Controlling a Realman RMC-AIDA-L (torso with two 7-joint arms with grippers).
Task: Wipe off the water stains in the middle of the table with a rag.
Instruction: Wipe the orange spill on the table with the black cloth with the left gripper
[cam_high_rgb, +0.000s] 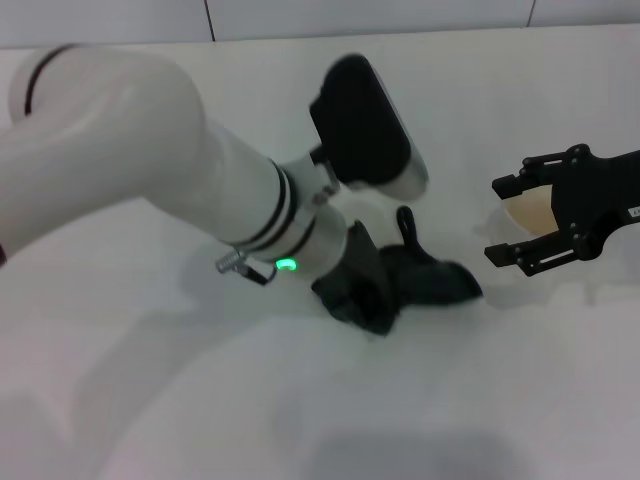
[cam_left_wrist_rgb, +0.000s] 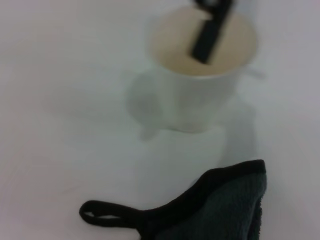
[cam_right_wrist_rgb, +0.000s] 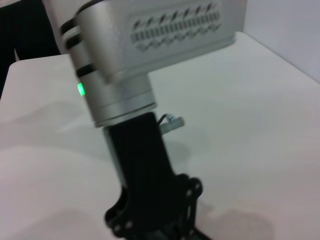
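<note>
White table (cam_high_rgb: 520, 380) filled scene, tiled wall behind. Left arm reached across middle; left gripper (cam_high_rgb: 352, 285) pressed down into dark green rag (cam_high_rgb: 420, 280), jaws clamped on cloth. Rag lay bunched mid-table, black loop (cam_left_wrist_rgb: 102, 215) pointing to one side of paper cup (cam_left_wrist_rgb: 202, 75). Right gripper (cam_high_rgb: 535, 215) stood spread wide above cup. Water stains hidden.

One rag (cam_high_rgb: 405, 283) lies on the one table (cam_high_rgb: 300, 400), with a single black loop (cam_left_wrist_rgb: 100, 215) at its corner. One white cup (cam_left_wrist_rgb: 200, 75) stands just beyond the rag. Two grippers show: the left (cam_high_rgb: 355, 290) on the rag, the right (cam_high_rgb: 525, 220) above the cup.
</note>
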